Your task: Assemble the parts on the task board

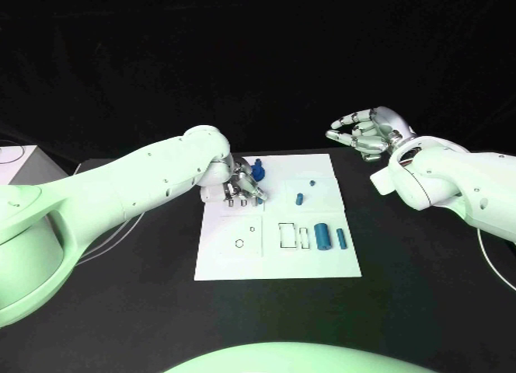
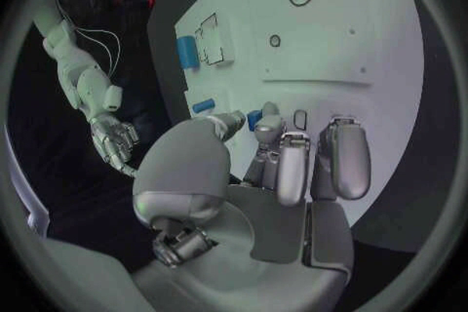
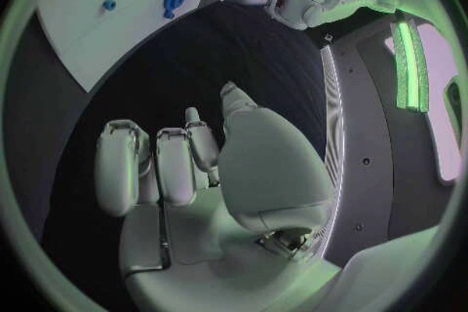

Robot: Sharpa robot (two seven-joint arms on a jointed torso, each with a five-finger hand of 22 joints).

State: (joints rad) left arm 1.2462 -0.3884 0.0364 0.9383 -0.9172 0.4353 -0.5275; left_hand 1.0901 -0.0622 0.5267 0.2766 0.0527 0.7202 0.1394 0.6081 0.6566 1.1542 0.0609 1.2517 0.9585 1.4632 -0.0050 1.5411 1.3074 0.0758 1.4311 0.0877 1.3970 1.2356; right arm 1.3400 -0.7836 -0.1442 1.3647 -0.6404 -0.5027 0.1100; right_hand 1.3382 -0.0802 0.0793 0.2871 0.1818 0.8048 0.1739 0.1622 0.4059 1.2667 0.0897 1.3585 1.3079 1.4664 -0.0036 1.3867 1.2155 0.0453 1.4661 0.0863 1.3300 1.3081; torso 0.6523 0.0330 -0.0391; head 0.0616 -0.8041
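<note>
While the left hand rests low over the far left corner of the task board, its fingers point down at the white plate and a small blue part sits between the thumb and a fingertip, so the hand appears to pinch that piece. In the left wrist view the other fingers lie side by side, curled over the board's surface. Just beside this hand, toward the far edge, a blue ring-shaped part lies on the board. Further toward the middle, a short blue peg and a tiny blue piece lie apart from each other. Nearer the robot, a thick blue cylinder and a thinner blue rod lie side by side, next to a rectangular cutout; an oval slot and a small round hole sit on the board's left half.

The right hand hovers above the black table beyond the board's far right corner, well apart from every part. Its fingers are loosely curled and separated, holding nothing.
</note>
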